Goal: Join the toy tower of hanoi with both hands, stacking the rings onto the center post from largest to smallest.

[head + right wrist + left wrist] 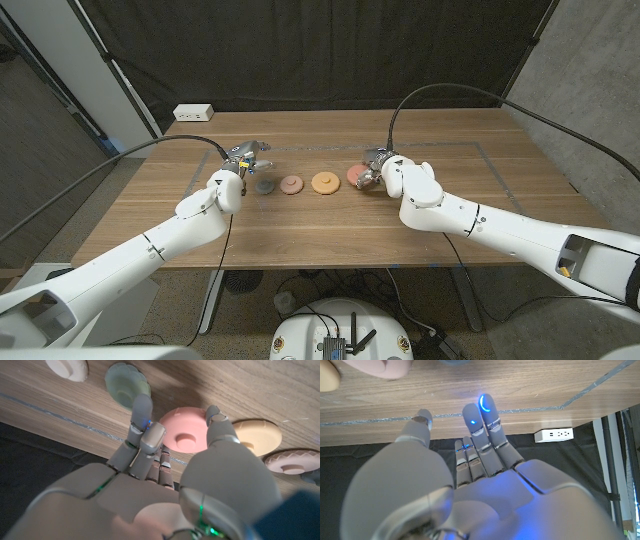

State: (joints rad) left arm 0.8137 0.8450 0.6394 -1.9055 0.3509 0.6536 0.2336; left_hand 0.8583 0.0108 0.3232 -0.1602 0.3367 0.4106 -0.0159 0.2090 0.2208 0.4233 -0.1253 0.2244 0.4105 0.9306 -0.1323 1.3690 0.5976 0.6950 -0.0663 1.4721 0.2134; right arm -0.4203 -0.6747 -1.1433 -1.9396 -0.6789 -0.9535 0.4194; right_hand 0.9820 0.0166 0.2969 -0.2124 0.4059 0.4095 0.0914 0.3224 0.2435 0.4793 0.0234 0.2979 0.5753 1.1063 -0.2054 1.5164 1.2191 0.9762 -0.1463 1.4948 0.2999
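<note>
Head view. The rings lie in a row across the middle of the wooden table [300, 230], running left to right between your two hands: a dark grey round ring [264, 185], a dusty-pink scalloped ring [291, 184], a tan-orange round ring [324, 182], and a salmon-pink round ring [354, 175]. Your left hand [243, 160] hovers just beside the grey ring, on its far-left side. Your right hand [378, 170] sits at the salmon-pink ring. No post is discernible here.

Left wrist view. The left hand [470, 460] has fingers extended and apart, nothing in them; released. The table top lies ahead of the fingertips.

Right wrist view. The right hand [165, 455] reaches over the salmon-pink ring [185, 427], a finger [142, 410] on one side and the thumb [217, 425] on the other, straddling it. Contact is not plain, so I cannot tell whether it grasps. Also visible: a pale green scalloped ring [125, 380], a cream round ring [67, 367], the tan-orange ring [257, 435] and the dusty-pink ring [295, 460].

Judgement: the salmon-pink ring lies directly under the right hand's fingertips, so the right arm is nearer; lifting it looks like your next move.
</note>
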